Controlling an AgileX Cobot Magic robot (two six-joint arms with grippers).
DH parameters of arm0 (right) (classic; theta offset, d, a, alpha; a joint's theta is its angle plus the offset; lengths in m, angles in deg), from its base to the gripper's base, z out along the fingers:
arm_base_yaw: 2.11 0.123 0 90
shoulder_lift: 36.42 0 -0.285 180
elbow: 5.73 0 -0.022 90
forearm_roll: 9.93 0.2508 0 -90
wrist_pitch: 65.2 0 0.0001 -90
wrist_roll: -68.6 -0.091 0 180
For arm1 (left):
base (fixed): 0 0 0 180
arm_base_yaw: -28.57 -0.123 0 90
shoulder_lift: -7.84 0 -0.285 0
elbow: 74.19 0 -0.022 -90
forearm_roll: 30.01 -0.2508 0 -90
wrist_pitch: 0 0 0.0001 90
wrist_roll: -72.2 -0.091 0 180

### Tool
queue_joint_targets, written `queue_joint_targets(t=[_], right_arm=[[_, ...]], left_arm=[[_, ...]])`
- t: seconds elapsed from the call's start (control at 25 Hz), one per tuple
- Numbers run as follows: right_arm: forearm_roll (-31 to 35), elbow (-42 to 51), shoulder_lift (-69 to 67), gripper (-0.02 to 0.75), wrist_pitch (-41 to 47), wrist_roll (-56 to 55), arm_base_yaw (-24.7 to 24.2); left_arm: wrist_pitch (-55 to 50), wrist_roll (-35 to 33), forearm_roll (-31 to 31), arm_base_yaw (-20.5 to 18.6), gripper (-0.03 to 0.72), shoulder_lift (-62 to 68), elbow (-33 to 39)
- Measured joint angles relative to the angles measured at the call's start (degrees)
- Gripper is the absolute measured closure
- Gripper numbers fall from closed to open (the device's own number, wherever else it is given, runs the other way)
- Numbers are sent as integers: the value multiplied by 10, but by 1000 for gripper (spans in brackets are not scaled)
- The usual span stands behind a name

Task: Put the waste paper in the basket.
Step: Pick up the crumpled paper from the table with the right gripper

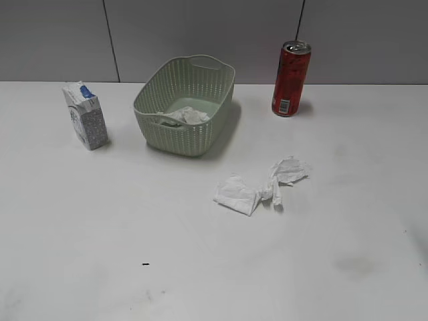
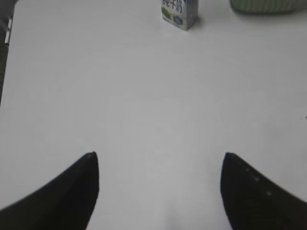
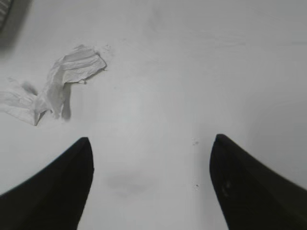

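Observation:
The pale green basket (image 1: 186,107) stands at the back centre of the white table, with one white paper wad (image 1: 189,116) inside it. Its bottom edge shows at the top right of the left wrist view (image 2: 261,5). Two more wads lie touching on the table in front and to the right: a flatter one (image 1: 236,194) and a twisted one (image 1: 289,171). They also show at the left of the right wrist view (image 3: 57,88). My left gripper (image 2: 159,155) is open over bare table. My right gripper (image 3: 151,140) is open, right of the wads. Neither arm shows in the exterior view.
An upright white-and-blue patterned pack (image 1: 85,115) stands left of the basket and shows at the top of the left wrist view (image 2: 179,12). A red drink can (image 1: 291,79) stands at the back right. A grey wall runs behind the table.

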Motion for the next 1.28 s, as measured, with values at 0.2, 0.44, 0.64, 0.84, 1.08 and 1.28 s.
queue_joint_targets(t=[0.2,0.44,0.64,0.84,1.08,1.28], right_arm=[[-21,-72,-116,194,-11,-37,103],[-81,-166,-254,199,-19,-107,216],[-108,-224,-362,200,-44,-184,263],[-136,-239,-452,210,-55,-285,265],[-131,-239,-517,218,-106,-307,265],[-133,-242,-532,275,-124,-310,265]], left_arm=[[-1,5,-1,0,107,-139,50],[18,14,-4,0,109,-240,82],[24,14,-12,0,109,-242,85],[25,14,-12,0,109,-243,85],[25,14,-14,0,109,-243,85],[25,14,-15,0,109,-243,85]])
